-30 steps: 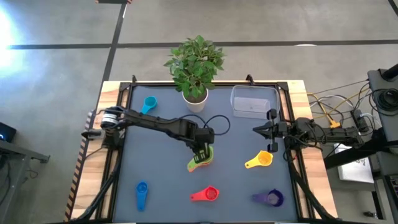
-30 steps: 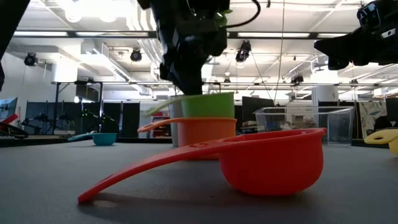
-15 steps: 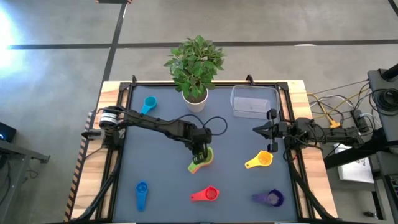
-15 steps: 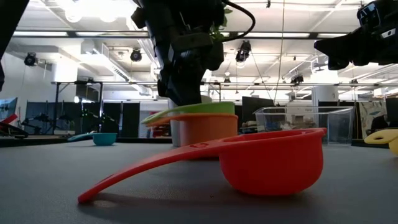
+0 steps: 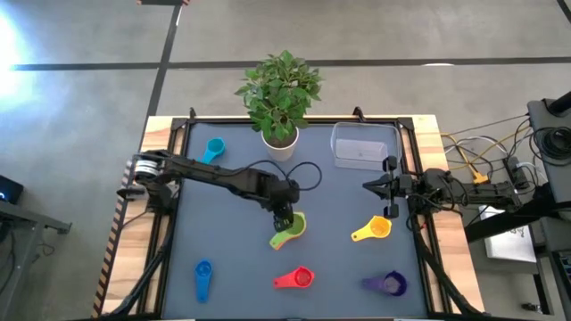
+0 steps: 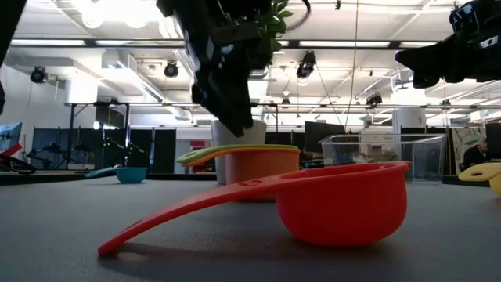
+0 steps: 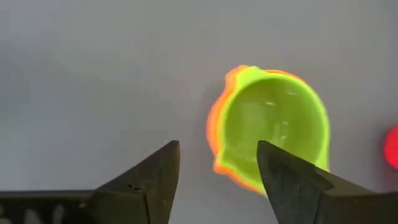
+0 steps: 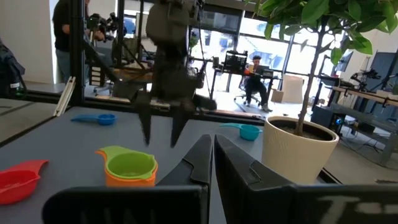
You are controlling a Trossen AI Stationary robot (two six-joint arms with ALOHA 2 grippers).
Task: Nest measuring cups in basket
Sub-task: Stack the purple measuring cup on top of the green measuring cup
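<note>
Two cups sit nested, green cup [image 5: 292, 226] inside orange cup [image 6: 261, 164], my left gripper [image 5: 283, 217] spread empty above them, right gripper [image 5: 371, 186] pinched together near the basket [image 5: 365, 145].

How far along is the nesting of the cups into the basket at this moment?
Early. Done: the green cup sits nested inside the orange cup mid-table. In hand: nothing; the left gripper hovers just above that pair with jaws open, and the right gripper waits shut near the basket. Left: the light blue, yellow, dark blue, red and purple cups lie scattered, and the basket holds none.
</note>
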